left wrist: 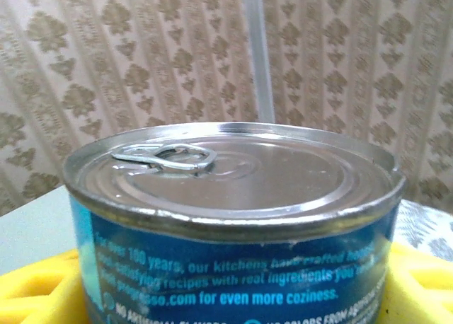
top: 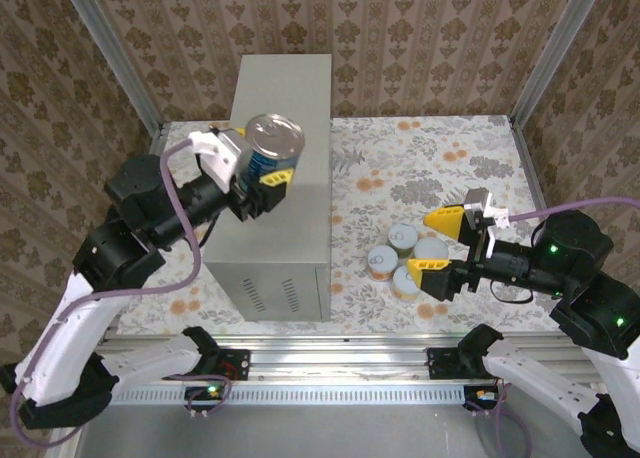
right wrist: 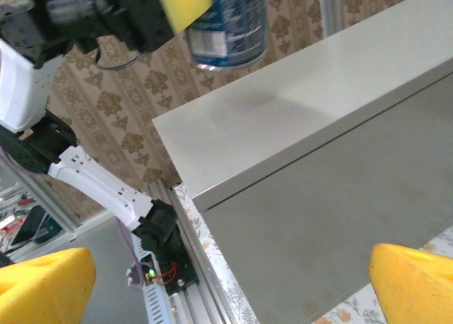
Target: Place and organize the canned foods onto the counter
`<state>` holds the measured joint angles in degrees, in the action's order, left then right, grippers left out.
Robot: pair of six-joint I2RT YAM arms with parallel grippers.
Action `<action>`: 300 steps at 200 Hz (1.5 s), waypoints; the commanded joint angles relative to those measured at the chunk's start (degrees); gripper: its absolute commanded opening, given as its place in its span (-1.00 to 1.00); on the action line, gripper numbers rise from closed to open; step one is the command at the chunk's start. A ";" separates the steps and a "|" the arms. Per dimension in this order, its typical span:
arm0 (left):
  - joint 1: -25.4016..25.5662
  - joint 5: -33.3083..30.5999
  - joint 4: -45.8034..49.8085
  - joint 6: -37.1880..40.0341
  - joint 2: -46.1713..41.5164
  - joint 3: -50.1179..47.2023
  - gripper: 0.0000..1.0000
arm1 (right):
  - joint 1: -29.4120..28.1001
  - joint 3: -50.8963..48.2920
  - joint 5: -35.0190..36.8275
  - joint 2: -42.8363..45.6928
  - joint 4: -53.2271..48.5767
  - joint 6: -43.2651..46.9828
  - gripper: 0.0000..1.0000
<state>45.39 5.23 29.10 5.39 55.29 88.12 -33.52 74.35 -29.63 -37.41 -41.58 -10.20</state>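
We're holding the taller cylindrical tin w/ blue label and silver pull-tab top (top: 273, 141) in the left hand (top: 258, 163). Its yellow foam pads (left wrist: 414, 285) are pressing on opposite sides of the label, approx. mid-height, and the tin is sitting upright. It's hanging over the top of the tall plain light-grey metal box desk (top: 290, 88) toward the near end, and the right wrist view is showing a gap under its base, so it isn't down yet. We're judging it as stiff steel, prob. hefty for its size if full, w/ a smooth printed wall that could be slipping. So we're favouring the side wall across the diameter, never the lid or tab. The right hand (top: 437, 244) is gaping wide w/ nothing in it, high above the short orange-yellow-label tins w/ pale lids (top: 404, 258), at least four of them, bunching on the floral-patterned floor (top: 390, 168). Those are low and crowding each other, so we're expecting to need finger room btwn neighbours.
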 commanded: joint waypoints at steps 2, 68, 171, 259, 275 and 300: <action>-5.75 10.73 -13.70 -7.14 -0.79 -0.52 0.15 | 0.17 -1.74 -4.21 0.98 3.91 1.47 1.00; -15.65 21.13 -24.92 -16.64 -2.22 -10.70 0.13 | 0.12 -4.90 -5.88 2.25 5.13 1.85 1.00; -17.06 21.22 -25.22 -16.47 -7.23 -19.16 0.31 | 0.05 -8.77 -6.72 2.17 8.48 -0.28 1.00; -17.09 22.45 -23.85 -15.93 -7.48 -18.90 0.73 | 0.03 -10.54 -6.55 3.91 9.25 -2.46 1.00; -17.08 22.62 -23.67 -16.07 -7.63 -18.73 0.75 | 0.03 -11.01 -6.25 4.60 9.02 -2.46 1.00; -17.09 22.80 -23.52 -16.32 -7.65 -18.27 0.84 | 0.03 -11.79 -6.07 5.57 8.81 -2.67 1.00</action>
<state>28.77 26.46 12.86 -10.79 49.41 67.37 -33.52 63.83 -35.00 -33.12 -33.36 -12.19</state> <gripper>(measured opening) 0.901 0.999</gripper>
